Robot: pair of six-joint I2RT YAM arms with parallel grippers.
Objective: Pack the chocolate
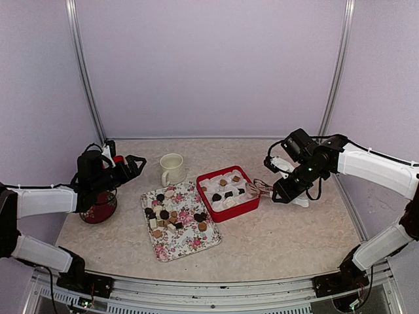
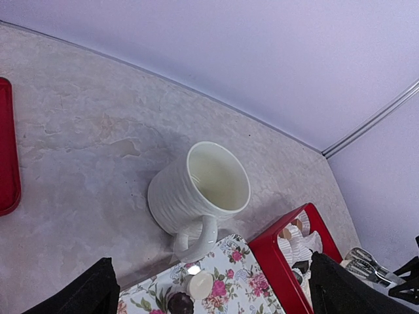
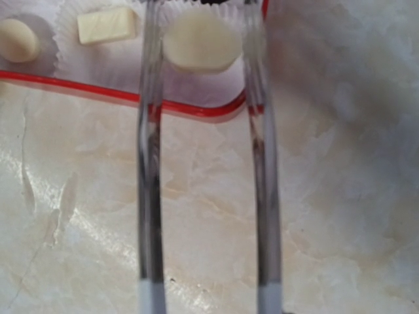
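Top external view, nearest the arm bases first: flowered tray flat on the table, with a loose heap of chocolate in dark brown, tan and cream on its far half. Left of that, a dark red bowl tucked under the left arm. Just right of the tray, nearly touching its far corner, a red box lined with white paper cups, with a few more dark and tan pieces sitting in them. At the box's right side, the right gripper, partly open on metal tongs with the tips poking over the red rim. Switching to the right wrist view for a closer look: both tong arms running straight up the frame, with a cream round piece lying in a paper cup between them, close against one of them. Can't tell whether actually pinched or just flanked. Off to the left in cups of their own, a white square piece and a small cream ball. Further back on the table, a ribbed cream mug standing upright, handle turned toward the tray. Level with it on the left, the left gripper hanging above the table and aimed at the mug; going by the left wrist view, black fingers spread wide, gripping nothing. Behind everything, plain lilac walls.
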